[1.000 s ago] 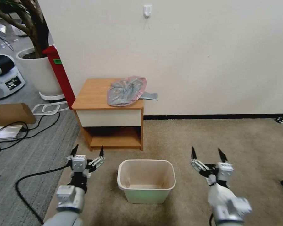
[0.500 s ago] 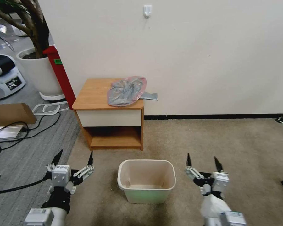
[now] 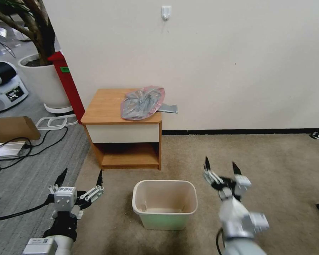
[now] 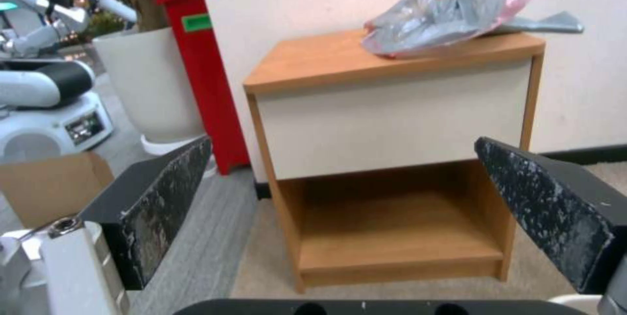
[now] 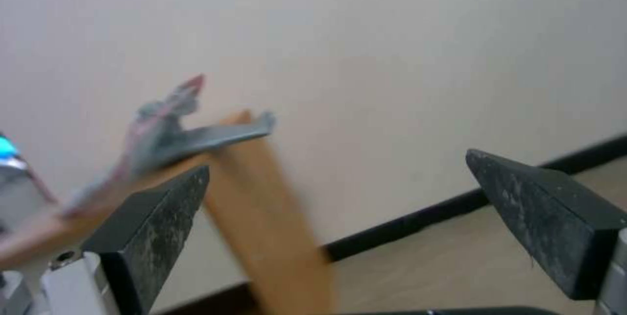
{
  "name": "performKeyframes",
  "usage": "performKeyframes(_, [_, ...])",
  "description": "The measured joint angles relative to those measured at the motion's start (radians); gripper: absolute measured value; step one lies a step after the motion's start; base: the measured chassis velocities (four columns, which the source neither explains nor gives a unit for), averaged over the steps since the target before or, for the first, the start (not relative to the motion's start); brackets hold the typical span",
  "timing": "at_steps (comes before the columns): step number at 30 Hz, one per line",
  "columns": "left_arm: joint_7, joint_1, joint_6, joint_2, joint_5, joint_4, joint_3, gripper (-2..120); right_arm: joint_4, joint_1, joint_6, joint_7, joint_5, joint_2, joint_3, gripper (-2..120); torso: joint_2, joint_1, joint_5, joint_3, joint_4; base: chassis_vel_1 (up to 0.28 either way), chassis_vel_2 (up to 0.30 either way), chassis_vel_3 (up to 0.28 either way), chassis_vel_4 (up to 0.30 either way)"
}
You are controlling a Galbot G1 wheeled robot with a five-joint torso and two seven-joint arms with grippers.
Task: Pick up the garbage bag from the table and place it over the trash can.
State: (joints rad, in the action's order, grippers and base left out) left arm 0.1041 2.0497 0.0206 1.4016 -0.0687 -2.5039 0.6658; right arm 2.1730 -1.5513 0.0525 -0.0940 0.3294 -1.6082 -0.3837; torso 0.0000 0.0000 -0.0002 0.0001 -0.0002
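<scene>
The crumpled grey garbage bag (image 3: 142,102) with a pinkish edge lies on the right part of the wooden table (image 3: 104,104), one corner hanging over the side by the wall. In the left wrist view the garbage bag (image 4: 450,11) rests on the table (image 4: 326,58) ahead; in the right wrist view the garbage bag (image 5: 176,136) appears blurred. The cream trash can (image 3: 164,203) stands on the carpet in front of the table. My left gripper (image 3: 80,179) hovers open to the trash can's left. Open as well, my right gripper (image 3: 220,166) hovers to its right, well short of the table.
A red panel (image 3: 68,83) and a large white plant pot (image 3: 46,83) stand left of the table. A cardboard box (image 3: 12,128), cables and a metal device lie on the grey floor at the left. The wall runs close behind the table.
My right gripper has moved forward and leftward, toward the table. My left gripper rose and moved back and to the left in the first half second, then stayed almost still. The bag has not moved.
</scene>
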Motion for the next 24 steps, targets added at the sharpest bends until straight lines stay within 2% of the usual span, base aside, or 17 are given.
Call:
performKeyframes(1, [0.004,0.002,0.001,0.003,0.0,0.0,-0.001,100,-0.042,0.079,0.025,0.008,0.114,0.006,0.012,100,0.0,0.0,0.0003,0.0,0.0001,0.0,0.0,0.0,0.0])
performKeyframes(2, [0.004,0.002,0.001,0.003,0.0,0.0,-0.001,100,-0.042,0.079,0.025,0.008,0.114,0.006,0.012,100,0.0,0.0,0.0003,0.0,0.0001,0.0,0.0,0.0,0.0])
performKeyframes(6, [0.018,0.01,0.001,0.011,0.0,0.001,-0.007,100,-0.225,0.317,0.06,0.024,0.448,0.013,0.043,100,0.0,0.0,0.0002,0.0,0.0002,0.0,0.0,0.0,0.0])
performKeyframes(7, [0.018,0.01,0.001,0.011,0.0,0.001,-0.007,100,-0.225,0.317,0.06,0.024,0.448,0.013,0.043,100,0.0,0.0,0.0002,0.0,0.0002,0.0,0.0,0.0,0.0])
performKeyframes(9, [0.021,0.019,0.001,0.012,0.0,0.002,-0.004,100,-0.294,0.422,0.094,0.012,0.634,0.004,0.051,100,0.0,0.0,0.0001,0.0,0.0004,0.0,0.0,0.0,0.0])
performKeyframes(10, [0.021,0.019,0.001,0.012,0.0,0.002,-0.004,100,-0.294,0.422,0.094,0.012,0.634,0.004,0.051,100,0.0,0.0,0.0001,0.0,0.0004,0.0,0.0,0.0,0.0])
performKeyframes(13, [0.024,0.029,0.001,0.011,-0.001,0.002,0.002,100,-0.371,0.525,0.122,-0.012,0.825,0.001,0.047,100,0.0,0.0,0.0001,0.0,0.0003,0.0,0.0,0.0,0.0])
performKeyframes(15, [0.035,0.03,-0.001,0.009,0.001,0.003,0.001,100,-0.431,0.582,0.132,-0.025,0.897,0.001,0.038,100,0.0,0.0,0.0,0.0,0.0003,0.0,0.0,0.0,0.0])
performKeyframes(24, [0.05,0.03,-0.003,0.01,0.005,0.003,-0.008,100,-0.638,0.73,0.147,-0.064,0.945,0.0,0.018,100,0.0,0.0,0.0002,0.0,0.0002,0.0,0.0,0.0,0.0])
